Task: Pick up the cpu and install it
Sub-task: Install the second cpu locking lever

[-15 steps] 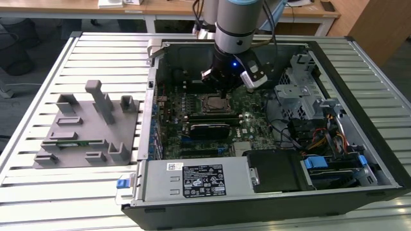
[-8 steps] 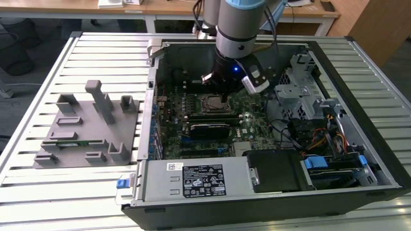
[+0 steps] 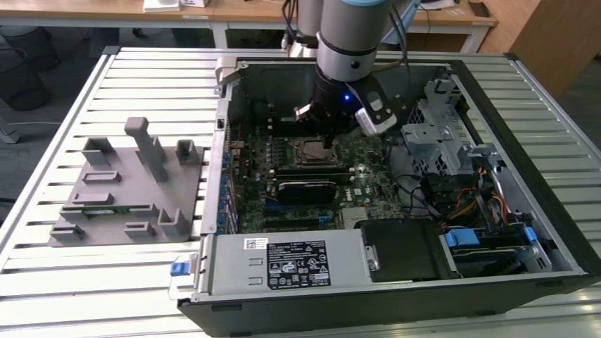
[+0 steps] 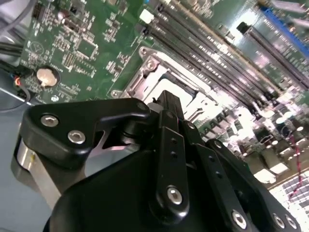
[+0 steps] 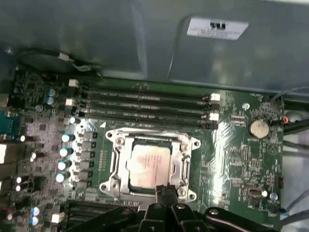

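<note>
- Slatted metal surface (image 3: 141, 77) carries an open computer case (image 3: 554, 232) and, at the case's 9 o'clock in the exterior view, a grey parts holder (image 3: 122, 190).
- White labels sit on the power supply (image 3: 281, 264) at the near end of the case and on the grey case wall (image 5: 217, 28) in the first wrist view; their print is too small to make out.
- In the first wrist view the cpu (image 5: 147, 164) lies flat inside the metal socket frame (image 5: 113, 166) on the green motherboard (image 5: 231, 159): a square chip with a pale, faintly tan, glossy top carrying faint unreadable marks.
- From the cpu, four long memory slots (image 5: 145, 104) run at 12 o'clock and a round coin battery (image 5: 258, 128) sits at about 2 o'clock.
- Black tool (image 5: 166, 191) hangs just above the socket's near edge, its fingers clenched together with nothing between them, covering that edge.
- In the second wrist view the tool's linkage (image 4: 164, 159) blocks only part of the socket, and the chip there shows bright with glare.
</note>
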Motion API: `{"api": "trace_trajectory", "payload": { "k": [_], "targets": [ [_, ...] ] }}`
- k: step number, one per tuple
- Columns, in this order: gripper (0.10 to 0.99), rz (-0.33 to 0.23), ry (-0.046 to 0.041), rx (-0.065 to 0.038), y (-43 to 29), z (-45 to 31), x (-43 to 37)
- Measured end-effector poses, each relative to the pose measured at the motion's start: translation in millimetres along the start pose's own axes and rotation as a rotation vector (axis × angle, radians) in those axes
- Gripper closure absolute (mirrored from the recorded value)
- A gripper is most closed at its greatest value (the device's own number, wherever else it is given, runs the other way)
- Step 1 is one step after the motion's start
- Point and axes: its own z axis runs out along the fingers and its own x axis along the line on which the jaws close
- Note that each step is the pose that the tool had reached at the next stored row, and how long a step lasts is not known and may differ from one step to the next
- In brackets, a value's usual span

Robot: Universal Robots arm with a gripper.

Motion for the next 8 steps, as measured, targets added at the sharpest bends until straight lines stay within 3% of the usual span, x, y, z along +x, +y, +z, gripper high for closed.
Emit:
{"api": "trace_trajectory", "payload": {
  "k": [5,7,8],
  "targets": [
    [0.98,0.0,0.001,-0.001,-15.7,-1.6,1.3],
    [0.98,0.002,0.0174,-0.002,-18.3,-1.9,1.3],
    [0.98,0.002,0.0214,-0.003,-18.9,-1.9,1.4]
  ]
}}
